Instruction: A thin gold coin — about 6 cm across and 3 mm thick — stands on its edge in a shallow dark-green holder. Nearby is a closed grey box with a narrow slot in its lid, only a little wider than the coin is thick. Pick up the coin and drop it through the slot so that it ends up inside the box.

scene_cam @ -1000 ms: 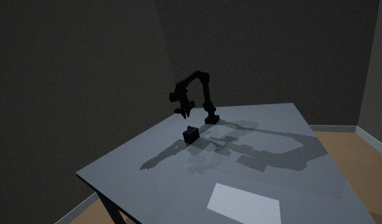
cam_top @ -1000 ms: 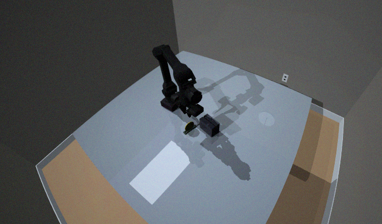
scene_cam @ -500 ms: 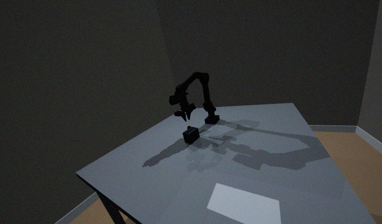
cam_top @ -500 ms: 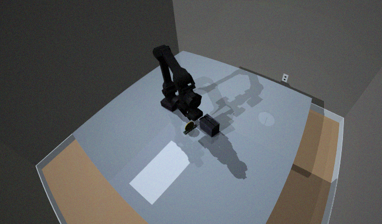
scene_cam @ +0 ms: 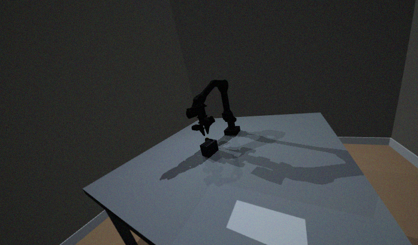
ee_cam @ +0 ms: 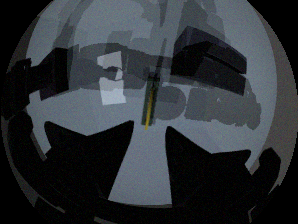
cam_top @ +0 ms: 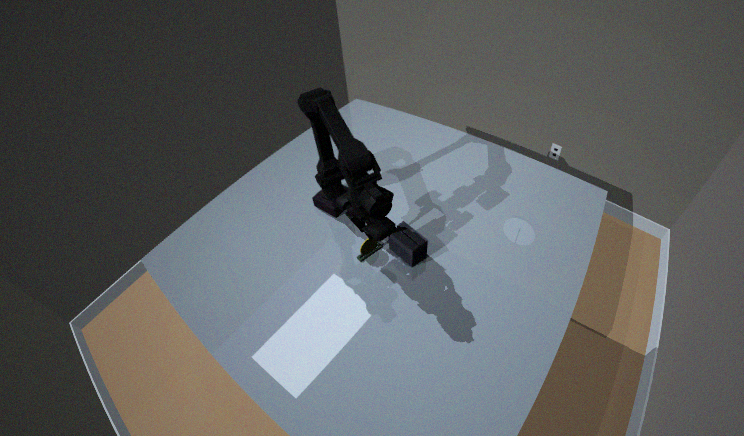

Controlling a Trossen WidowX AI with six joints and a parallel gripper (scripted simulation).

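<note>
The gold coin stands on edge in the dark-green holder. In the exterior view only its top shows behind the box. My gripper is partly open, with nothing between its fingers. It points down above the coin; in the wrist view the coin's near end lines up with the gap between the fingertips. In the top view the arm hides the fingertips. The closed dark-grey box stands beside the holder, its narrow slot showing as a dark line across the lid.
The box is the closest obstacle, to the right of the fingers in the wrist view. A bright white rectangle and a pale disc-shaped patch show on the table. The arm's shadows fall around the holder and box.
</note>
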